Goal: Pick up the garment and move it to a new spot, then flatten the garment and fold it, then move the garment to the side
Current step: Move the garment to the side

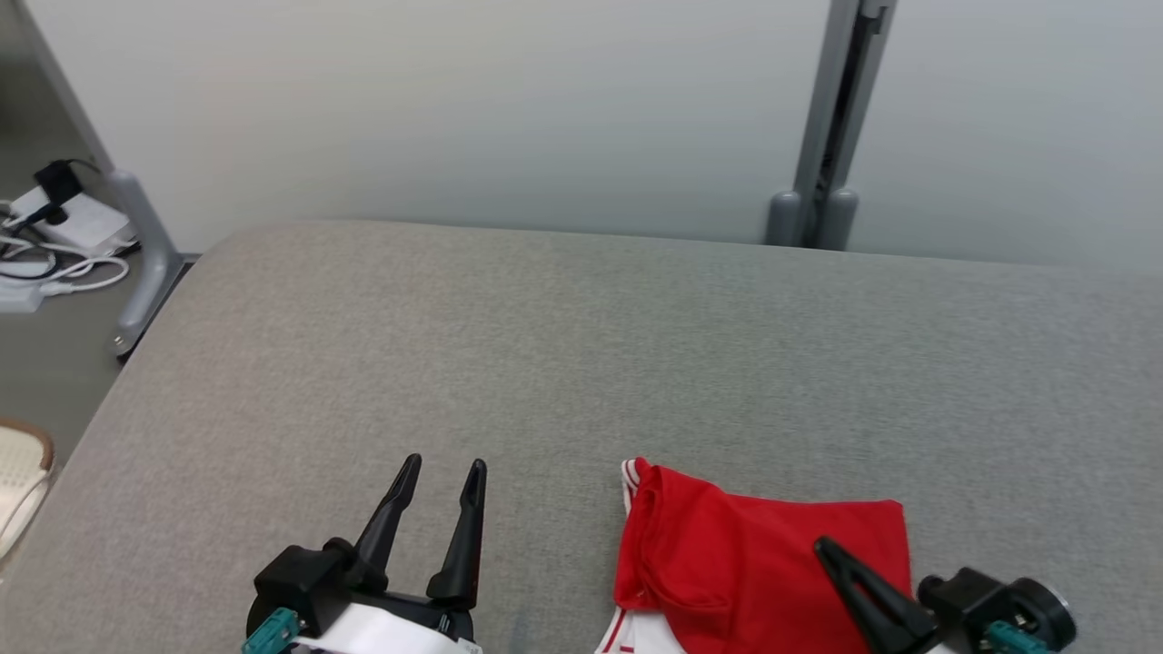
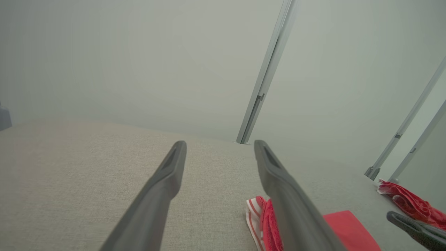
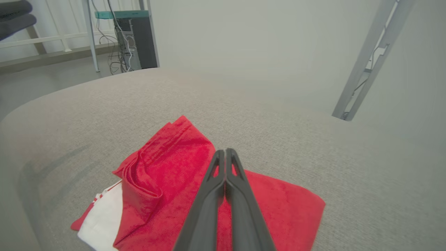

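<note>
The garment (image 1: 754, 554) is red with white striped trim and lies folded in a compact rectangle at the near right of the grey table (image 1: 581, 363). My right gripper (image 1: 825, 545) is shut, its two fingers pressed together with no cloth between them, pointing over the garment's right half (image 3: 167, 164); whether it touches the cloth I cannot tell. My left gripper (image 1: 445, 463) stands open over bare table, left of the garment and apart from it. In the left wrist view the left gripper (image 2: 219, 144) frames empty table, with the garment's striped edge (image 2: 256, 216) beside the right finger.
A pale wall with a grey metal post (image 1: 822, 118) runs behind the table's far edge. Cables and a white power box (image 1: 64, 227) lie on the floor at the far left beside a metal leg (image 1: 145, 254). Wide bare table stretches beyond and to the left of the garment.
</note>
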Robot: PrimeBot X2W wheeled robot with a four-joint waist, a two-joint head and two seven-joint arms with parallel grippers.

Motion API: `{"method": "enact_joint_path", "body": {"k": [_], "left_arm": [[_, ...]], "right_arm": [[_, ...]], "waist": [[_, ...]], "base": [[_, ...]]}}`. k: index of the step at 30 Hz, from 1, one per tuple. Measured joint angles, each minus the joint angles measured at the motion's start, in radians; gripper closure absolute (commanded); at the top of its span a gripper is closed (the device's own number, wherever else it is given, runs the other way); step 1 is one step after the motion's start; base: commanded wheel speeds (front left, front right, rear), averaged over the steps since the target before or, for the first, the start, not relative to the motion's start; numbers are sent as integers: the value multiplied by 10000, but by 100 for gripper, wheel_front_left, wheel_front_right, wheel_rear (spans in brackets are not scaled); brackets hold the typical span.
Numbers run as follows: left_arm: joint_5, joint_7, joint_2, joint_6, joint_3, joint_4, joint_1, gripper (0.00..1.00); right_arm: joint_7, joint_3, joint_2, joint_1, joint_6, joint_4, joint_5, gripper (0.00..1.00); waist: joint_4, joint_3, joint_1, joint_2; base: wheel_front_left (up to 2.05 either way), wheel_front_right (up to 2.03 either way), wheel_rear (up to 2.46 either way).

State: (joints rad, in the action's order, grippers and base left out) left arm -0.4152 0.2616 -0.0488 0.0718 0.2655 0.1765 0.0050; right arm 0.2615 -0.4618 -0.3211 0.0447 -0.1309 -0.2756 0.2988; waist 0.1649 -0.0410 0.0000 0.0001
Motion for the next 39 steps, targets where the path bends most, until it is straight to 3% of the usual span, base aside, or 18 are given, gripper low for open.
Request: {"method": "enact_joint_path", "body": {"k": [8,15,21,33,39], "left_arm": [[56,0,-2,-205,391,13,-210,0],[86,0,-2,-288,451,-38,-235,0],[81,0,2,-309,564,-36,-244,0],[-59,0,0,-322,520,36,-296,0],[-69,0,0,-314,347,59,-266,0]], "right_arm": [[2,-1586,40,598,0,-1080,295,100],[0,-1204,17,661,0,-1877,545,100],[2,-1946,29,624,0,-2155,669,100],[2,-4836,52,1059,0,-1672,2031,100],[2,-4487,-163,1332,0,-1381,2228,100]], "waist": [[881,313,0,0],[1444,556,0,0],[1613,599,0,-1],[1664,410,0,0],[1472,291,0,0]], "base": [[0,0,0],[0,0,0],[0,0,0],[0,0,0],[0,0,0]]}}
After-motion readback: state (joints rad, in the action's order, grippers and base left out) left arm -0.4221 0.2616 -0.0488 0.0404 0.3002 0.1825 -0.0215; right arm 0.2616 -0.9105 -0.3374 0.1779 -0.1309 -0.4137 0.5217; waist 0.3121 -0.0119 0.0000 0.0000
